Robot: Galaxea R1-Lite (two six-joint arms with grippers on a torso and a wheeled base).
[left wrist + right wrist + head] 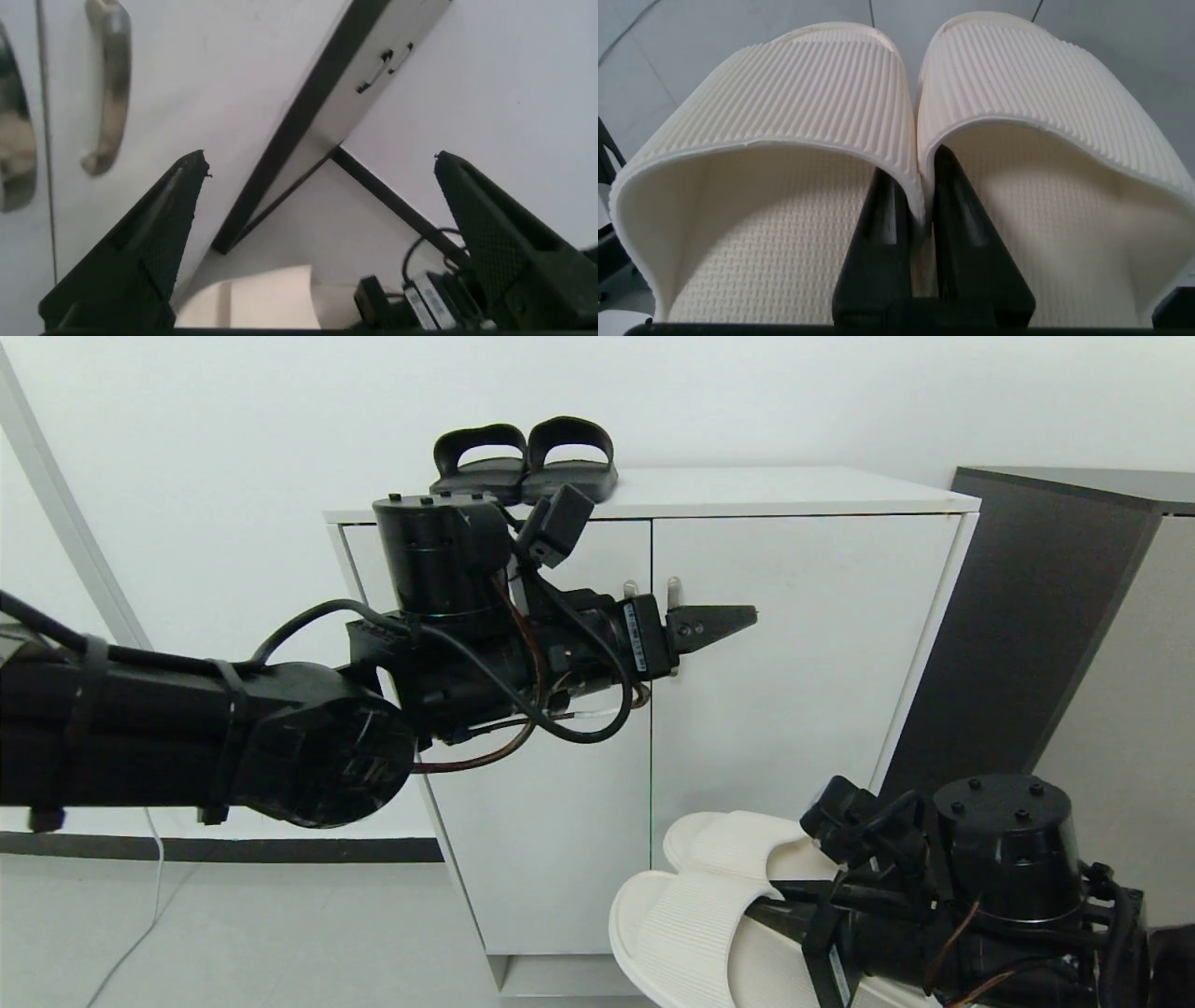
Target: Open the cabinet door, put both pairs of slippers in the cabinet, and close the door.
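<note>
The white cabinet has both doors closed, with two metal handles at the centre seam. A black pair of slippers rests on its top. My left gripper is open and hovers just in front of the right door, beside the handles; its fingers stand wide apart around nothing. My right gripper is shut on the white pair of slippers, pinching the two inner strap edges together. It holds the white slippers low in front of the cabinet's right door.
A dark grey cabinet stands right against the white cabinet's right side. A white wall is behind, with a dark baseboard and grey floor to the left of the cabinet.
</note>
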